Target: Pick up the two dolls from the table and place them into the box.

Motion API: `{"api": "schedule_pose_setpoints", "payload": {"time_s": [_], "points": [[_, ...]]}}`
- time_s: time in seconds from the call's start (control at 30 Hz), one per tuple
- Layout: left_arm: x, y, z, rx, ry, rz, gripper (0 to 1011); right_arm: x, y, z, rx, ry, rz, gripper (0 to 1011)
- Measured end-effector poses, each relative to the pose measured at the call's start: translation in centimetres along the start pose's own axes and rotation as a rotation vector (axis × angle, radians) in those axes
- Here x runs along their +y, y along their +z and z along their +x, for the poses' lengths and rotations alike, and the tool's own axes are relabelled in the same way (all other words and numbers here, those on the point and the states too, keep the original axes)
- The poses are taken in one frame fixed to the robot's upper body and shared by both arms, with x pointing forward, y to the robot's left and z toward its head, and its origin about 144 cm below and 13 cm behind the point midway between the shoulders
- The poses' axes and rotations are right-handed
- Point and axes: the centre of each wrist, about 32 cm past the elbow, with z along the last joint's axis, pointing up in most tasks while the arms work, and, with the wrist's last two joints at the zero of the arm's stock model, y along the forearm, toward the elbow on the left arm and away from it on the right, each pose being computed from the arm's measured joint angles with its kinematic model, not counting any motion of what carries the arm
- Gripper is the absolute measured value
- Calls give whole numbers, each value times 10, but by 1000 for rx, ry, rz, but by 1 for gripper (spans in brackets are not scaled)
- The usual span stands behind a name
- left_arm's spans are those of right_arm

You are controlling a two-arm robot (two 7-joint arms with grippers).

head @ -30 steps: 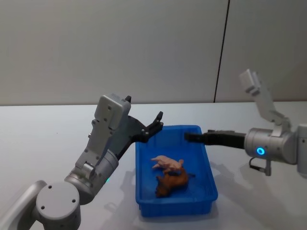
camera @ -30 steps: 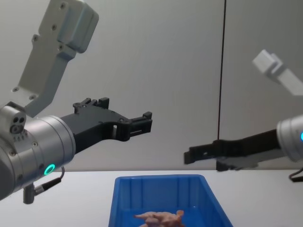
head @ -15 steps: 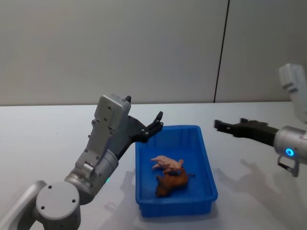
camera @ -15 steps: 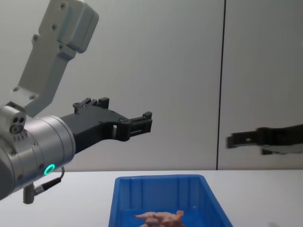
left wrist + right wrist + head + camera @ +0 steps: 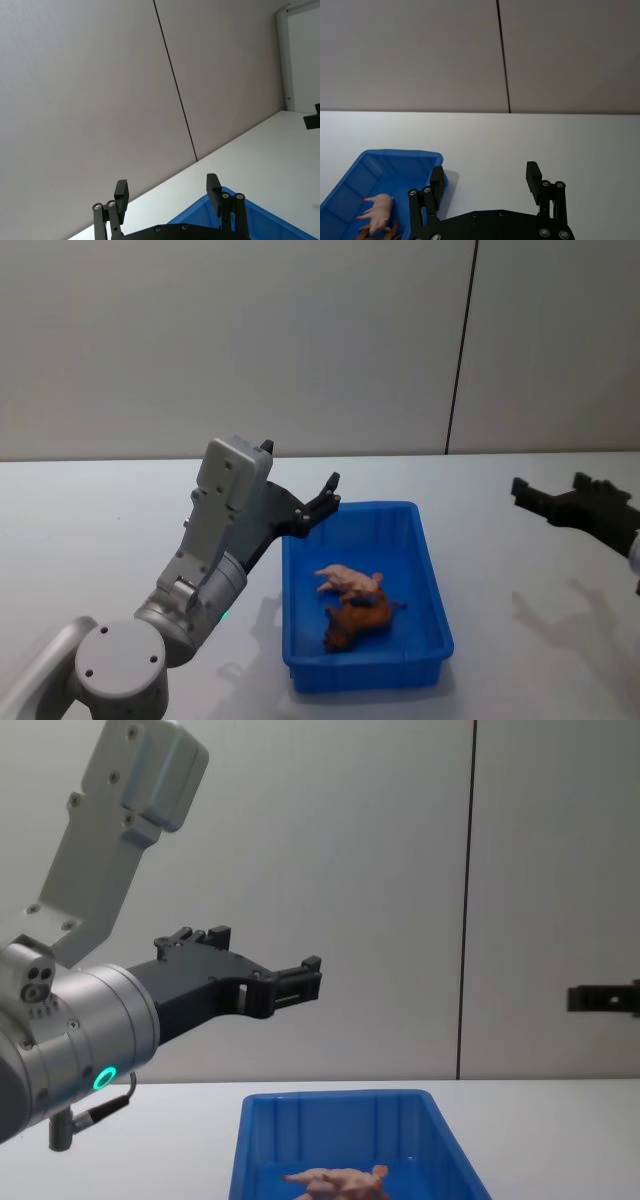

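Placement looks finished to me: the tan-pink doll (image 5: pixel 348 581) lies inside the blue box (image 5: pixel 365 507) toward its far wall, and the reddish-brown doll (image 5: pixel 358 622) lies right against it on the near side. Above the box's far left corner hovers the left gripper (image 5: pixel 316 506), fingers spread wide and empty, while the right gripper (image 5: pixel 485 172) hangs well off to the box's right over the white table (image 5: pixel 100 530), likewise wide and empty. What remains, I'd judge, is parking cleanly: raise each arm up and outward, fingers kept above the rim so the box isn't nudged.
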Motion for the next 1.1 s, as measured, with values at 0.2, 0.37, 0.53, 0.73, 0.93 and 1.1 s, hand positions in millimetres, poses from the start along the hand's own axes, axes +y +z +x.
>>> {"api": "schedule_pose_setpoints", "payload": {"time_s": [0.2, 0.37, 0.53, 0.73, 0.93, 1.1], "points": [[0, 0, 0, 0, 0, 0, 999, -9, -5, 2, -22, -30, 49, 1001], [1, 1, 4, -7, -3, 5, 999, -15, -7, 3, -34, -48, 76, 1001], [2, 6, 12, -18, 1, 10, 999, -18, -8, 4, -41, -57, 91, 1001], [10, 13, 23, -25, 26, 23, 999, -21, -10, 4, -48, -64, 106, 1001], [24, 19, 32, -17, 58, 60, 999, -22, -10, 4, -51, -69, 114, 1001], [35, 22, 36, 2, 73, 101, 999, -23, -11, 4, -54, -71, 119, 1001]]}}
